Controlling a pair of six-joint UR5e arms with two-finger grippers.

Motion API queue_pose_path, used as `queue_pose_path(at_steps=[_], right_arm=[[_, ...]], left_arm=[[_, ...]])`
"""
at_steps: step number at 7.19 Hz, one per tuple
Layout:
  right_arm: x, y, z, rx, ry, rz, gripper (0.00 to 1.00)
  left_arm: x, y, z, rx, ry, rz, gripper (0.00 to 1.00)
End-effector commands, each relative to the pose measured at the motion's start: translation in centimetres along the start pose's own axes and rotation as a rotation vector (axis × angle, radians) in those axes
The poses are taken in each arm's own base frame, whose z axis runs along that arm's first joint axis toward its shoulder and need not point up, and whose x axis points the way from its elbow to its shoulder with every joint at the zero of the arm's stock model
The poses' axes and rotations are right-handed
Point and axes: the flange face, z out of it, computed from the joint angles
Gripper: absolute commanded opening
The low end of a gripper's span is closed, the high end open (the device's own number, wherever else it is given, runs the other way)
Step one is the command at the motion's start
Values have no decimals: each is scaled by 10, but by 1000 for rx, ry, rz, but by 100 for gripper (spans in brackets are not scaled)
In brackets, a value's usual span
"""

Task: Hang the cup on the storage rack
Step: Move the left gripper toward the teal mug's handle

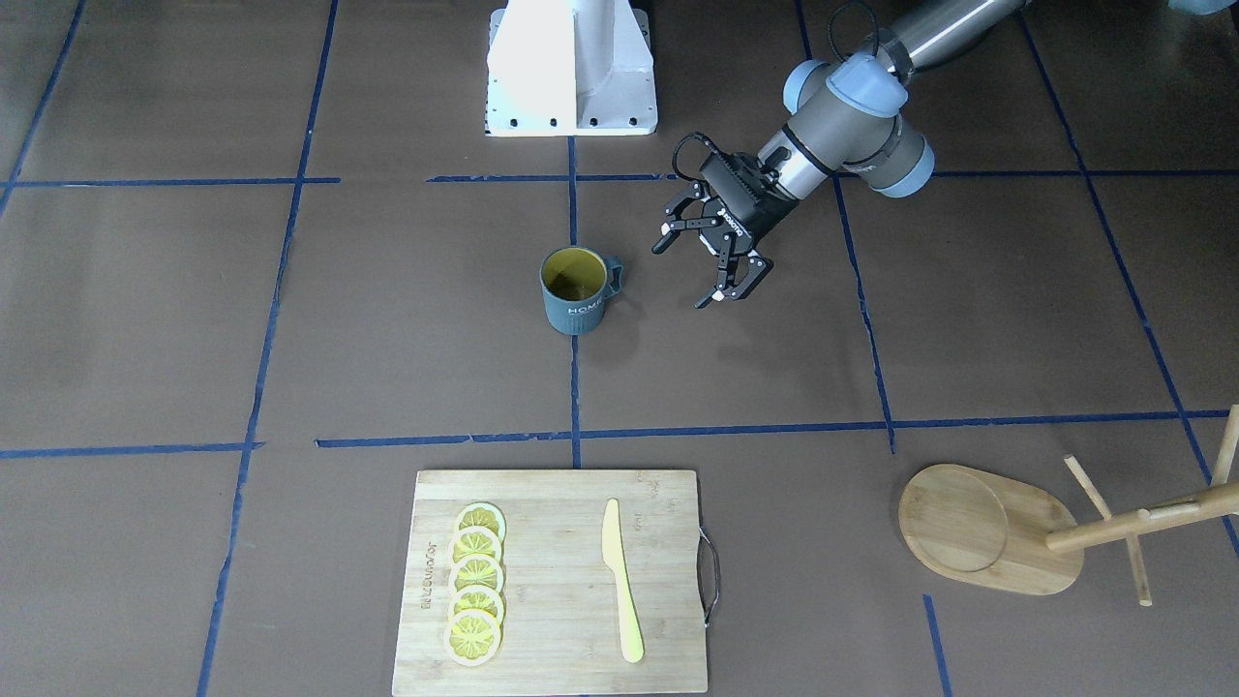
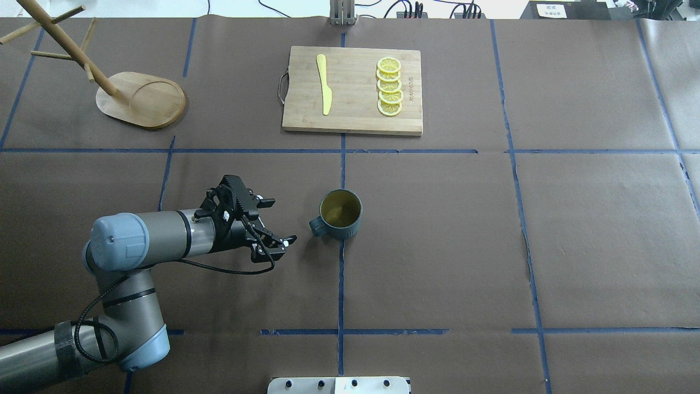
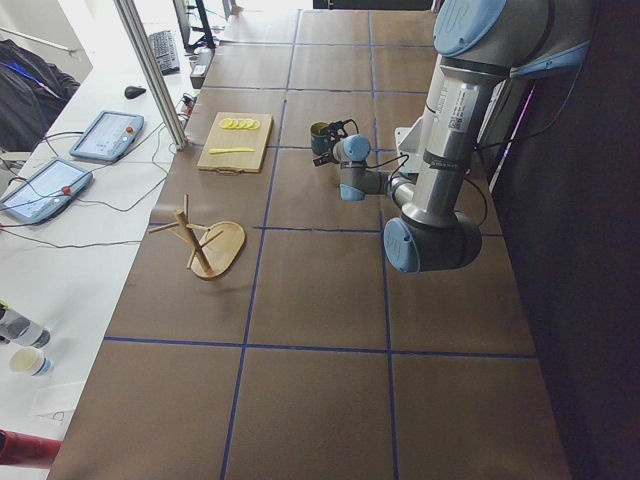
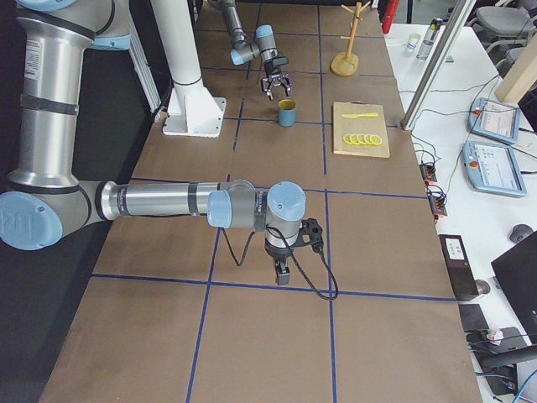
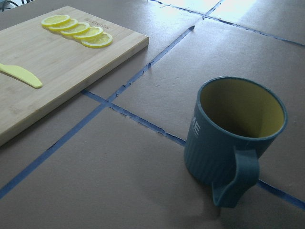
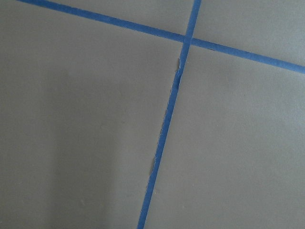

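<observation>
The cup (image 2: 340, 214) is standing upright near the middle of the worktop (image 2: 574, 246). It is sitting on a strip of blue tape (image 2: 340, 295) that is running from the robot's edge toward the far edge. Its handle is pointing toward the robot's left.

The left gripper (image 2: 280, 221) is hovering just beside the handle without touching it. Its fingers are standing wide apart with nothing between them, and it is aiming at a slant down toward the handle. In the left wrist view the cup is filling the lower right, with the handle facing the camera and part of the white lettering showing on the side.

The rack (image 2: 143, 99) is standing upright at the far left corner of the worktop, well apart from the cup.

A board (image 2: 353, 117) is lying at the middle of the far edge. Lemon slices (image 2: 389, 87) are overlapping in a row on its right part, and a yellow knife (image 2: 324, 85) is lying on its left part, apart from them.

The right gripper (image 4: 283, 279) is pointing down over the worktop toward the right end. It is showing only in the side view, and its fingers are standing wide open. Its wrist camera is showing only brown paper and crossing tape.
</observation>
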Motion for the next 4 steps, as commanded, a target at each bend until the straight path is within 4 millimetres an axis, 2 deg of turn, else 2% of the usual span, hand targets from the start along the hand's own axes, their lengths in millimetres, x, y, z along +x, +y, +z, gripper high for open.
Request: queue_pose_path(at_steps=[1,2,4], right_arm=[[0,1,0,-1,-2,1,100],[0,1,0,0,0,0,100],[0,1,0,-1,0,1,100]], left_arm=[[14,-1,23,11,-25,-1,99],[19,-3,25,49,-82,-5,99],[22,-17,20,130,-84,-4,99]])
